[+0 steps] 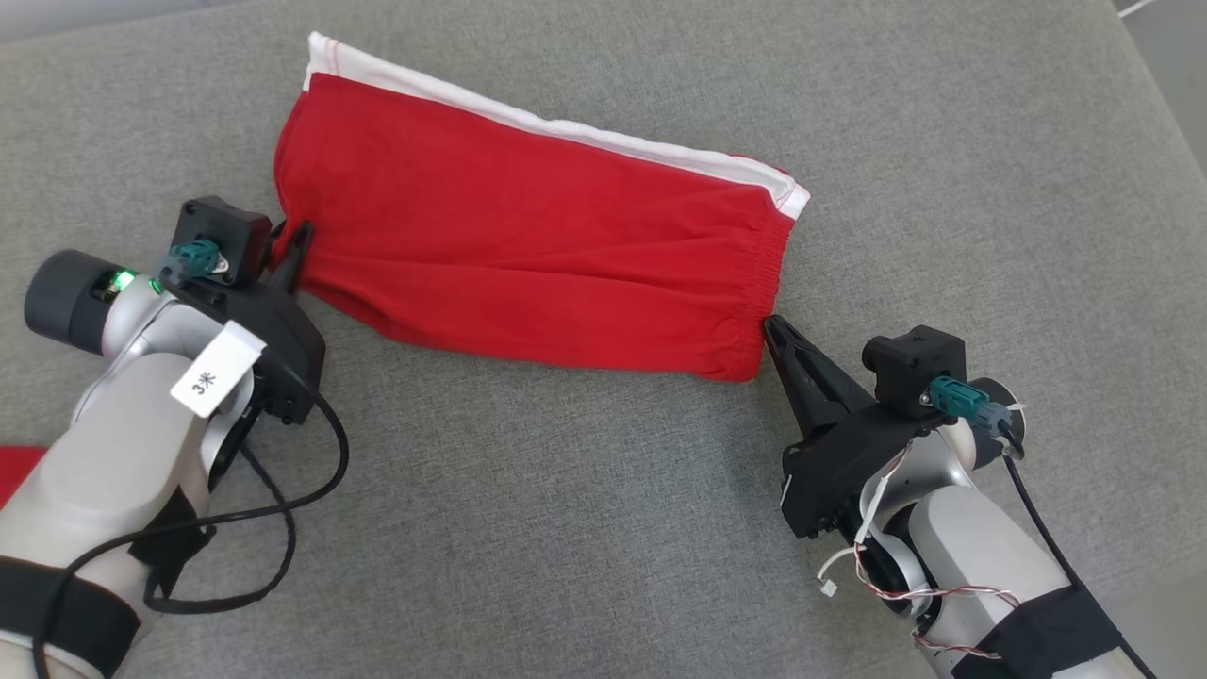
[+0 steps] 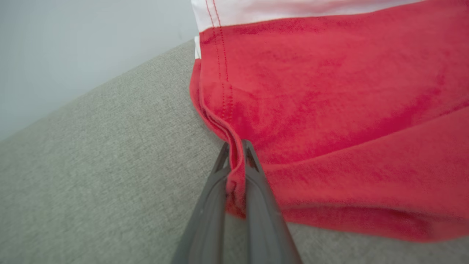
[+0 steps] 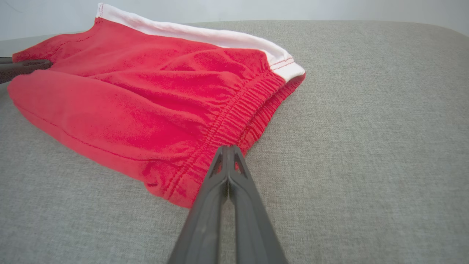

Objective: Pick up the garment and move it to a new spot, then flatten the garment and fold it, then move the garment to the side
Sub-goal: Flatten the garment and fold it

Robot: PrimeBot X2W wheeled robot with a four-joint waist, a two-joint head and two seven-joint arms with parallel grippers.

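The garment (image 1: 528,236) is a pair of red shorts with a white side stripe, lying folded on the grey cloth surface (image 1: 585,528). My left gripper (image 1: 300,234) is at its left edge, shut on the stitched hem. In the left wrist view the red hem (image 2: 234,172) runs between the two fingers of my left gripper (image 2: 236,145). My right gripper (image 1: 768,322) is shut, its tips against the elastic waistband (image 3: 234,117) at the garment's right end. In the right wrist view its fingers (image 3: 228,147) meet with no cloth visible between them.
The grey surface stretches wide in front of and to the right of the garment. A scrap of something red (image 1: 17,471) shows at the left edge beside my left forearm. The left gripper's finger (image 3: 25,66) appears in the right wrist view.
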